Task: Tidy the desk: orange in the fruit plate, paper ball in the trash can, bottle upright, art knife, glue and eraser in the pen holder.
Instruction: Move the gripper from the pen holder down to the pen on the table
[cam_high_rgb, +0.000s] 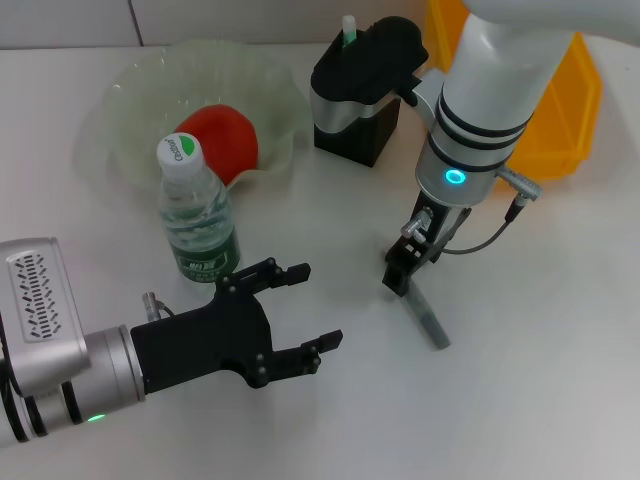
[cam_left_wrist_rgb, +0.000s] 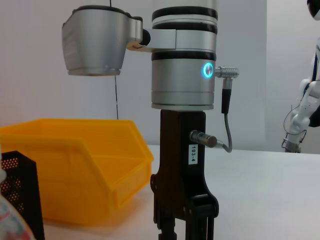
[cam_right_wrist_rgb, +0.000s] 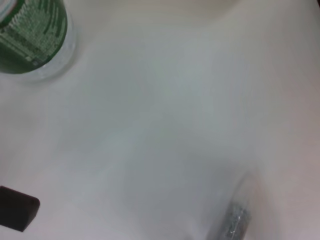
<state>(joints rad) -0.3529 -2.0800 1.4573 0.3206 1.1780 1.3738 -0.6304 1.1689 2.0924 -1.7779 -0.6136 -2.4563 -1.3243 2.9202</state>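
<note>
The right claw (cam_high_rgb: 400, 275) hangs straight down over the plain white table (cam_high_rgb: 540, 330), its black tip just above, perhaps touching, the far end of a slim grey speckled stick (cam_high_rgb: 428, 322) that lies flat there. Its fingers are spread, not yet closed around that end. The stick is probably the glue. Its long axis runs from under the claw outward, toward the robot and a little to its right, so a grip has to close across that line, not along it. The right arm is plainly the nearer one.

The left claw (cam_high_rgb: 300, 315) hovers low over the table with its black fingers spread wide and holding nothing, just beside the small clear plastic water bottle with a dark green label (cam_high_rgb: 197, 220), which already stands upright.

Behind the bottle, the pale green wavy-rimmed glass fruit plate (cam_high_rgb: 125, 100) holds a round orange-red fruit (cam_high_rgb: 222, 140). Beyond the right arm stands the square black mesh pen holder (cam_high_rgb: 368, 130), with a mint-green and white art knife (cam_high_rgb: 349, 30) poking out of it. The stick's destination thus lies away from the robot, past the claw. The yellow-orange plastic trash can (cam_high_rgb: 570, 110) sits further right, partly hidden by the arm.
</note>
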